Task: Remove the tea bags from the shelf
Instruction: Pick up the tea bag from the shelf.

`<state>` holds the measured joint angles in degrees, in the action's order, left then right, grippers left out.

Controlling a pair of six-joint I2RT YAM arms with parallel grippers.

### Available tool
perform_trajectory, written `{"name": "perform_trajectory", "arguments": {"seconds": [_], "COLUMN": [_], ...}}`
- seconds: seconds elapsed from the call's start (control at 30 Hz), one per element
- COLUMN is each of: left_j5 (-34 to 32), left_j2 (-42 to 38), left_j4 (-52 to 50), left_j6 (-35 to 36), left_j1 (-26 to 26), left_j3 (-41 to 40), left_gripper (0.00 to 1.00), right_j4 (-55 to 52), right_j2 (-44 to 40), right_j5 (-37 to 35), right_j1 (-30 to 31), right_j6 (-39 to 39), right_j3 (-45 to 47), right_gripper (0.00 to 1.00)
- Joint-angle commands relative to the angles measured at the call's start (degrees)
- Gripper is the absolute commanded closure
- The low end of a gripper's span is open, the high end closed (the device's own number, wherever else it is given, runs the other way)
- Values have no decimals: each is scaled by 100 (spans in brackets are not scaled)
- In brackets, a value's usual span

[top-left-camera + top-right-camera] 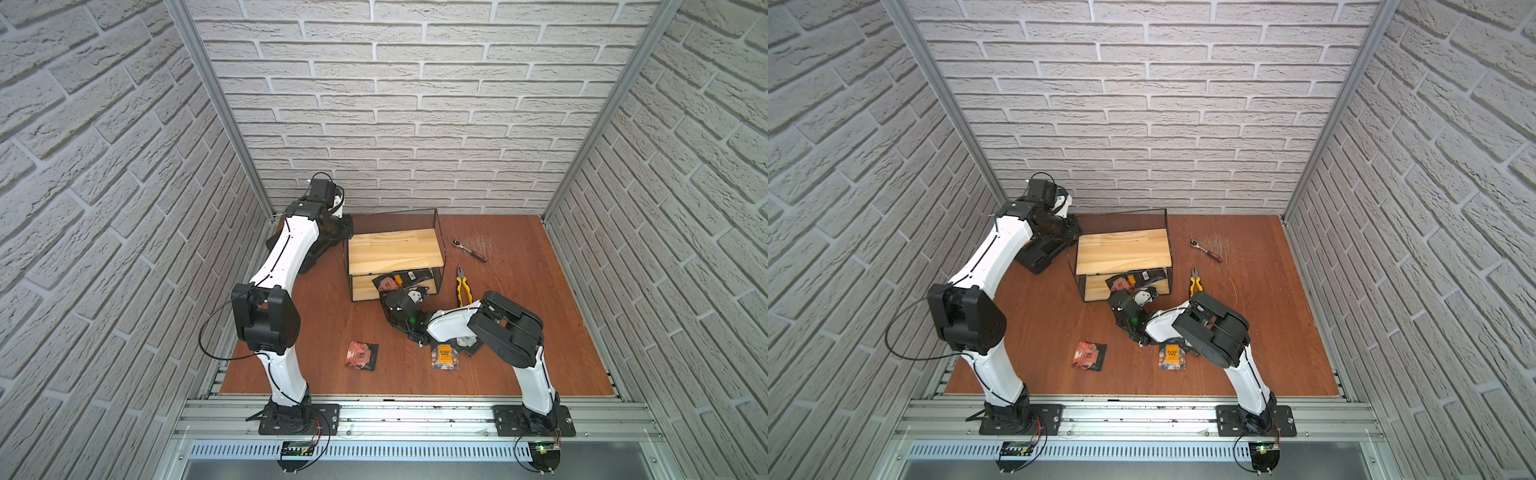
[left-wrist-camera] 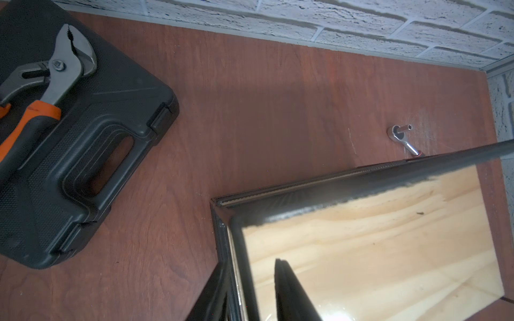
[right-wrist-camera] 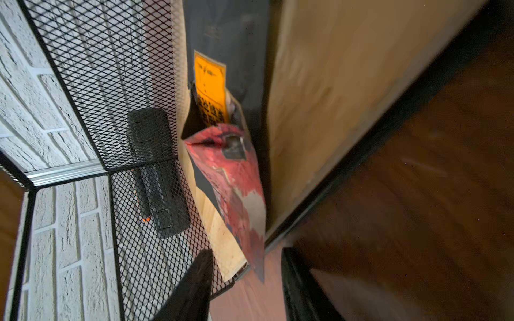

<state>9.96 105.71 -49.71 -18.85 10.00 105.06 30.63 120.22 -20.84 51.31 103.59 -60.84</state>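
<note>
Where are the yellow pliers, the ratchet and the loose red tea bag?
yellow pliers (image 1: 461, 283): a top view, handle.
ratchet (image 1: 466, 247): a top view, metal shaft.
red tea bag (image 1: 360, 354): a top view, middle.

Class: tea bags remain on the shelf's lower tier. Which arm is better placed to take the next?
Right. The right gripper faces the shelf front, jaws apart by the red tea bag on its lower tier. The left gripper is shut at the back corner.

A robotics lab cell: faux-brick panels (image 1: 415, 104) in aluminium framing (image 1: 221, 108) enclose a wooden counter (image 1: 582, 332). A left arm (image 1: 286, 249) and right arm (image 1: 534, 382) are bolted to its front rail (image 1: 415, 415). Pliers (image 1: 464, 286), a ratchet (image 1: 469, 248) and a tool case (image 2: 83, 166) lie around.
</note>
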Motion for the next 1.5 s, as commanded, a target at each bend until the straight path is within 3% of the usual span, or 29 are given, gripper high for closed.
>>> {"name": "perform_trajectory", "arguments": {"seconds": [0.0,0.37,0.53,0.9,0.97,1.17,1.47], "left_j5": [-63,-67,-69,-55,-56,-64,-90], "left_j2": [177,154,137,111,107,114,53], "left_j4": [-64,-66,-77,-43,-26,-25,-42], "left_j6": [109,119,123,99,85,100,158], "left_j1": [-49,-51,-51,-52,-51,-60,-73], "left_j3": [-15,-29,-38,-118,-134,-123,-209], "left_gripper": [68,68,68,68,68,68,68], "right_j4": [-165,-87,-170,170,534,50,334], "right_j2": [169,167,-70,-931,-1037,-1847,-2592], "right_j5": [-177,-150,-84,236,509,1529,4038], "right_j1": [-24,-16,70,117,111,138,181], "right_j6": [190,241,161,-476,-807,-1433,-2428], "right_j3": [-85,2,41,367,452,907,1849], "right_gripper": [60,91,97,97,97,97,97]}}
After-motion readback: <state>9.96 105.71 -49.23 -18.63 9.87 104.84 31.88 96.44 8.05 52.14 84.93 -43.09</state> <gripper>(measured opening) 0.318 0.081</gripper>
